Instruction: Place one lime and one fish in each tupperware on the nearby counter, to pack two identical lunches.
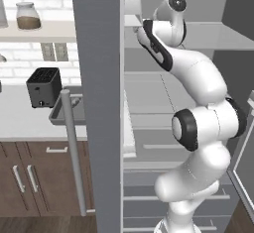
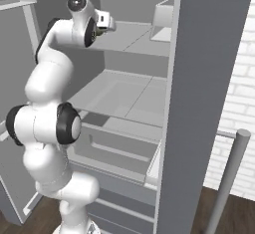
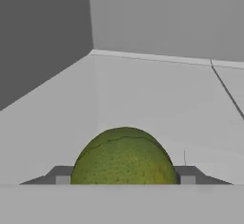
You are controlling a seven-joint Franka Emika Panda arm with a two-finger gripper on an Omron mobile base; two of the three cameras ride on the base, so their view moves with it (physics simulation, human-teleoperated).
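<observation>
A round dark-green lime with dimpled skin [image 3: 124,157] is seen between the two dark finger tips of the hand [image 3: 125,178], one tip [image 3: 61,176] at each flank, touching or nearly so; the hand appears closed on the lime. The lime sits on a pale grey fridge shelf [image 3: 157,99], near the shelf's back corner. Left of the open fridge, a darker grey shallow tupperware [image 1: 58,112] is seen on the pale counter [image 1: 20,123], just beside a black boxy toaster [image 1: 43,87].

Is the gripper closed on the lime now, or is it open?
Closed on it: in the hand view the lime sits between both fingertips, touching each.
</observation>
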